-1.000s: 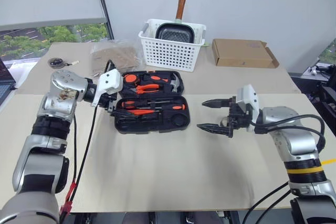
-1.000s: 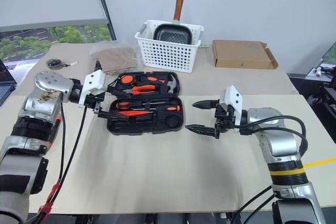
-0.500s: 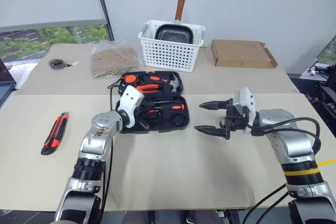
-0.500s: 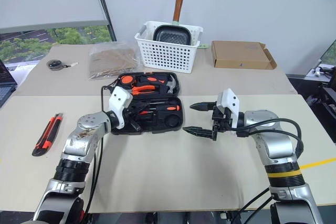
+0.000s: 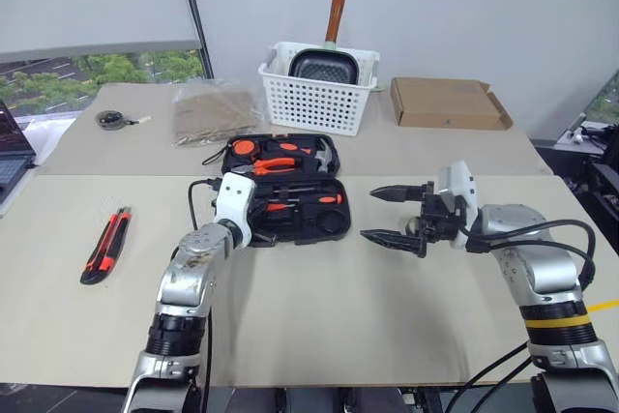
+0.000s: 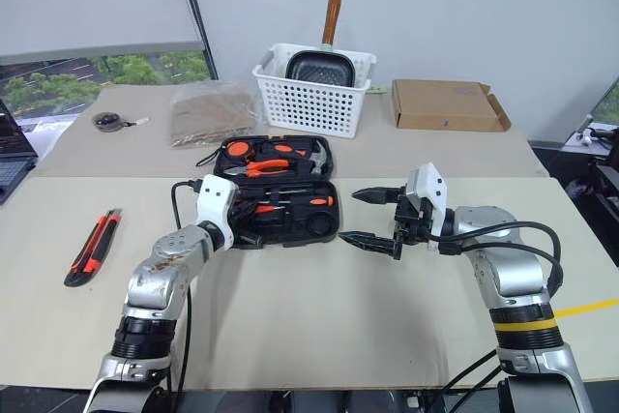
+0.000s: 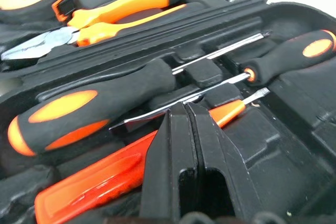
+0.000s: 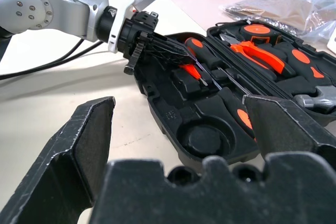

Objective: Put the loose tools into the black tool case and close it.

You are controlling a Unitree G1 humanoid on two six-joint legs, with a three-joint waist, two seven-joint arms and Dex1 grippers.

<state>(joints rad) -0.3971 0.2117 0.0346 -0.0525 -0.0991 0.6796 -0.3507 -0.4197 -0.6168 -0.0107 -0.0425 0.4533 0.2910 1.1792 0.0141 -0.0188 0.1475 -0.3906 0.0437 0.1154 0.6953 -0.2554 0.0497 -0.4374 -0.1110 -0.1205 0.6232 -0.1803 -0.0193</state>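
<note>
Two screwdrivers [image 7: 94, 98]: seated in black tool case [image 5: 319, 224], lid open, centre of table.
Left to do: utility knife [image 5: 104, 244] lies loose, well to case's left; case not closed.
L gripper [image 7: 186, 129]: fingers pressed together, empty, over case recesses.
R gripper [image 5: 397, 212]: spread wide, empty, just beside case's right.

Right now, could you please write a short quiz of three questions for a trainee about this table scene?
1. True or false: the hinged black moulded-plastic tool case is closed.
2. Which loose tool lies on the table, apart from the case? A) the orange-and-black utility knife B) a hammer C) a wrench
3. Fill in: the left gripper, over the case, is ____; the right gripper is ____.

Key: 1 false, its lid is open. 2 A. 3 shut on nothing; open.
</note>
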